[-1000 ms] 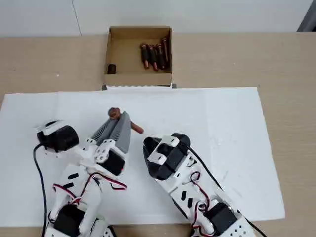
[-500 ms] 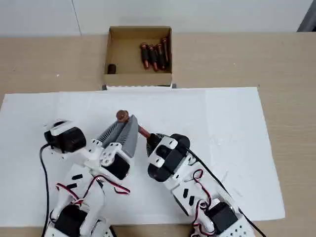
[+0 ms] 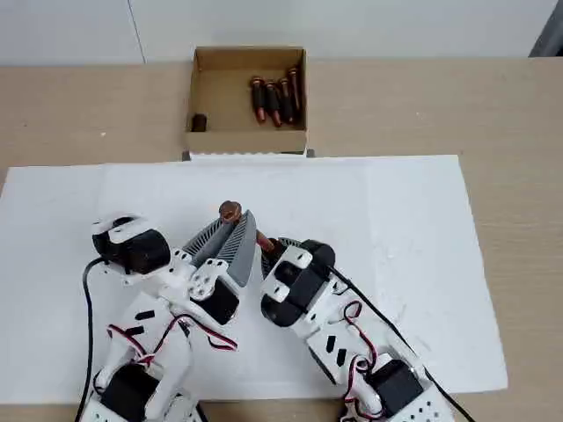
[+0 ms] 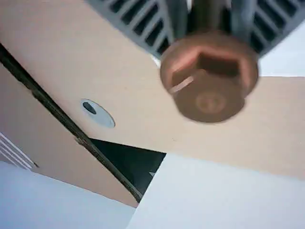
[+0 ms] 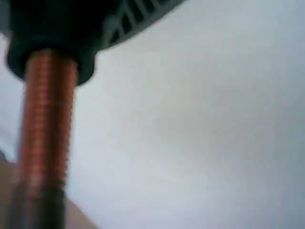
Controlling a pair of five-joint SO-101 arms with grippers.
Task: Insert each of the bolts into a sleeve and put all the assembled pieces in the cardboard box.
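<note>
Gripper on your left arm [image 3: 237,224] is closed on a bolt [image 3: 230,211]. The bolt's six-sided head sticks out past the grey fingertips [image 4: 143,19]. Just beside it, to the right, your right gripper [image 3: 269,251] is closed too. It holds a dark sleeve. From the sleeve, the bolt's threaded copper shank runs back to your left gripper, and its far end looks darker. Both arms sit over a white sheet of paper [image 3: 396,229] on the bench [image 3: 493,105]. Past the paper stands the cardboard box [image 3: 220,83]. Inside it, one small dark sleeve [image 3: 200,122] lies by the left wall, and a row of copper pieces [image 3: 275,98] lies at the right.
</note>
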